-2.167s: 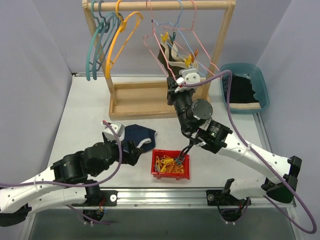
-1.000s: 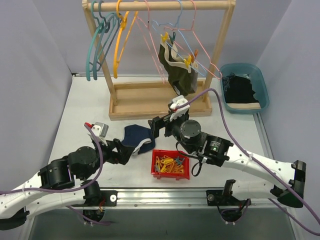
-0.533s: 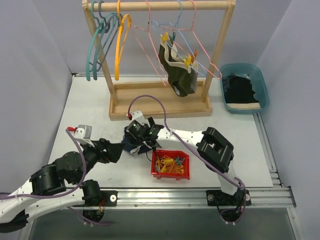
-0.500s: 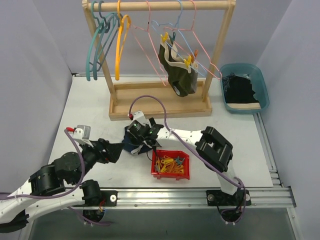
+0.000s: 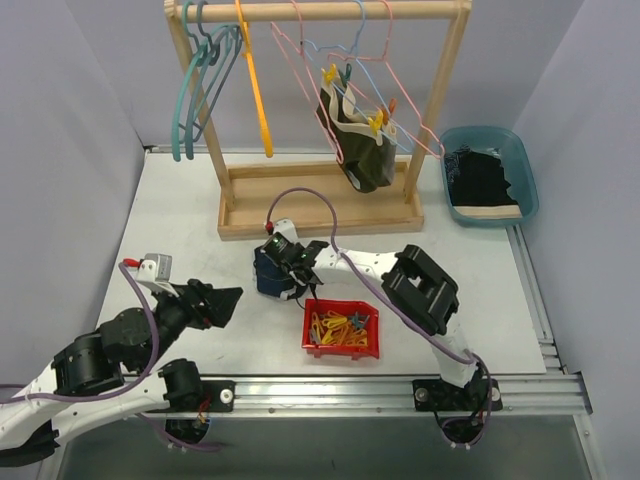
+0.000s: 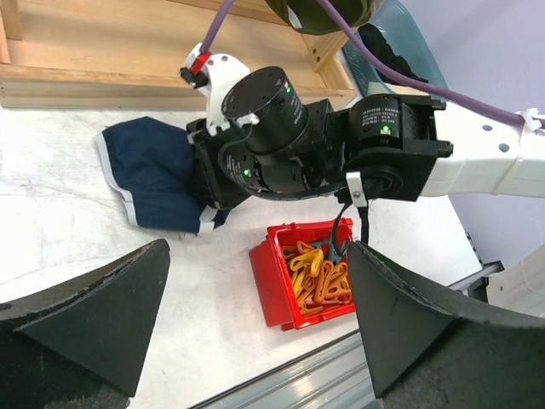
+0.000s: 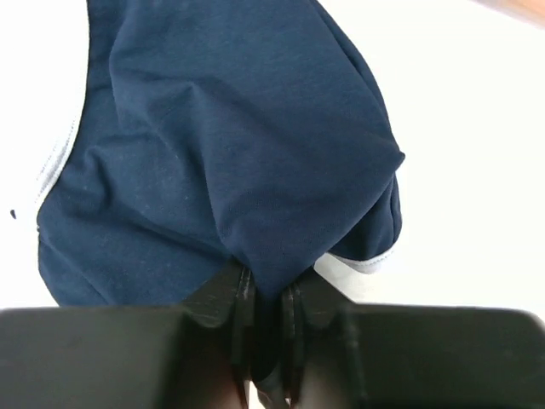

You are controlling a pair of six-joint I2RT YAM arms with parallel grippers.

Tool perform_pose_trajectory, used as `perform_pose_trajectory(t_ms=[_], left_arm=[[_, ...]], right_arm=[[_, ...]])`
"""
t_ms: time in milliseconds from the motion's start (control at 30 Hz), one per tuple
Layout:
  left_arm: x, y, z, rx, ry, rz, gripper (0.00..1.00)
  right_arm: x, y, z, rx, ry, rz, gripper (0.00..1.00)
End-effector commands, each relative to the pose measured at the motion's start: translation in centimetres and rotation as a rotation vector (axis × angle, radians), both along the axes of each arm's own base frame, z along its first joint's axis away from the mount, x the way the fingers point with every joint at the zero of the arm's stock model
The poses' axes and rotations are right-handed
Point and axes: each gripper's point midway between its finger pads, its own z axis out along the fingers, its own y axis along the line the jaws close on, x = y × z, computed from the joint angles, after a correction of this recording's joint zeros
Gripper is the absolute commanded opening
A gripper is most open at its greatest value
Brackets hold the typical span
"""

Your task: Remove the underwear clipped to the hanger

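The navy underwear (image 5: 262, 279) lies bunched on the table in front of the rack. My right gripper (image 5: 278, 274) is shut on a fold of it; in the right wrist view the cloth (image 7: 230, 145) is pinched between the fingers (image 7: 245, 298). My left gripper (image 5: 222, 300) is open and empty, a little to the left of the navy underwear (image 6: 153, 175). A dark olive-black underwear (image 5: 362, 158) with a pale waistband hangs from a pink hanger (image 5: 400, 130), held by yellow and orange clips (image 5: 378, 122). I cannot make out a grey-beige underwear.
A red bin (image 5: 341, 329) of yellow and orange clips sits right of the navy underwear, also in the left wrist view (image 6: 281, 281). The wooden rack (image 5: 320, 205) holds teal, yellow, pink and blue hangers. A blue tub (image 5: 527, 180) with dark cloth stands at right.
My left gripper has drawn back to the left, away from the navy underwear. My right gripper has come down from the hangers onto it and bunched it up. The yellow hanger has swung.
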Motion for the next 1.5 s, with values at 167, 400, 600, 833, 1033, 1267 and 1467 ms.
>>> perform_pose_trajectory(t_ms=[167, 400, 600, 833, 1033, 1267, 1467], left_arm=[[0.2, -0.6, 0.2, -0.013, 0.005, -0.001, 0.94], [0.8, -2.0, 0.8, 0.031, 0.004, -0.003, 0.94], [1.4, -3.8, 1.3, 0.063, 0.003, -0.019, 0.94], [2.2, -6.2, 2.1, 0.094, -0.014, -0.043, 0.94], [3.0, -7.8, 2.0, 0.142, -0.018, -0.05, 0.94], [3.3, -8.5, 1.9, 0.143, -0.024, -0.059, 0.94], [3.1, -7.8, 2.1, 0.117, -0.028, -0.059, 0.94]], right_arm=[[2.9, -9.1, 13.0, 0.09, -0.307, -0.273, 0.0], [1.9, -22.0, 17.8, 0.247, -0.476, -0.689, 0.0], [1.2, -31.1, 16.2, 0.269, -0.499, -0.931, 0.0], [5.9, -40.7, 16.3, 0.365, -0.52, -1.067, 0.0], [12.4, -48.7, 24.3, 0.484, -0.691, -1.177, 0.0], [24.1, -53.1, 21.2, 0.508, -0.606, -1.218, 0.5], [26.5, -54.1, 21.2, 0.539, -0.577, -1.187, 0.87]])
